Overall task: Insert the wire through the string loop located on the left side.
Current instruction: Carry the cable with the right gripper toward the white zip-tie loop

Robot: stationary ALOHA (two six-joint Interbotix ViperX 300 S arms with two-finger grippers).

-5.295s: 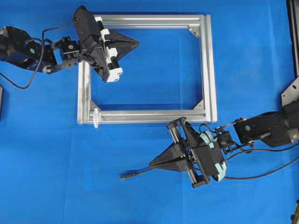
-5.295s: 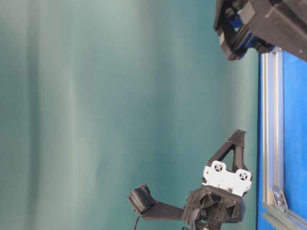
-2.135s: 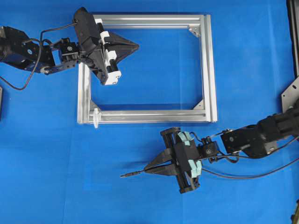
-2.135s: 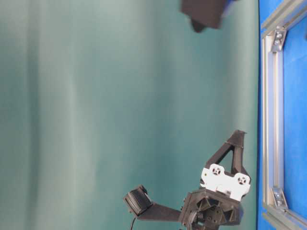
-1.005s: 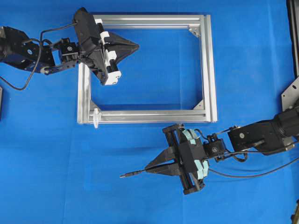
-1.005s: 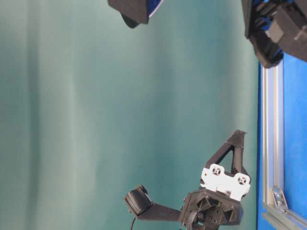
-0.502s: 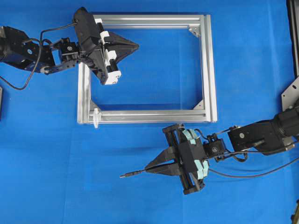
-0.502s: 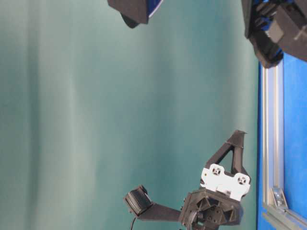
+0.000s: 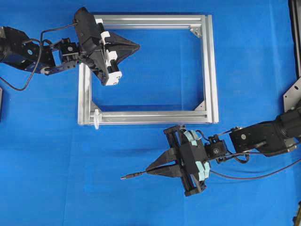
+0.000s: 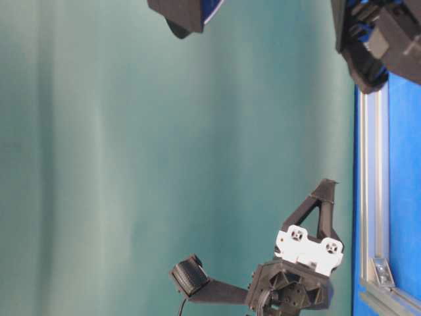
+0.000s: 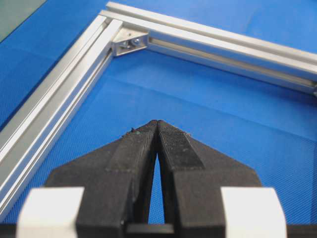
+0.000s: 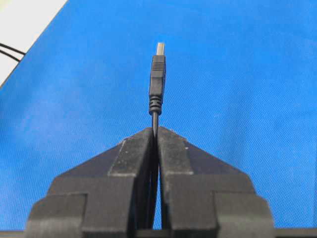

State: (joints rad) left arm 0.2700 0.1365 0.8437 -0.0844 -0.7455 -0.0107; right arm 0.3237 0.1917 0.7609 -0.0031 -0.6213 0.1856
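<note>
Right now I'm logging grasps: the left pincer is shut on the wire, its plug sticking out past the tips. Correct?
Wrong arm. The right pincer is shut on the wire, plug sticking out past the tips, as the right wrist view shows. The left pincer is shut on nothing.

We're in a robotics lab.
We see a blue cloth-covered table (image 9: 47, 155), a bare aluminium frame (image 9: 210, 70) laid flat on it, and a plain teal backdrop (image 10: 131, 158) behind.

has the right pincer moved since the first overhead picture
Yes. The right pincer, shut on the wire, has shifted slightly left and down in the overhead view, away from the aluminium frame. It has been still for the last second.
</note>
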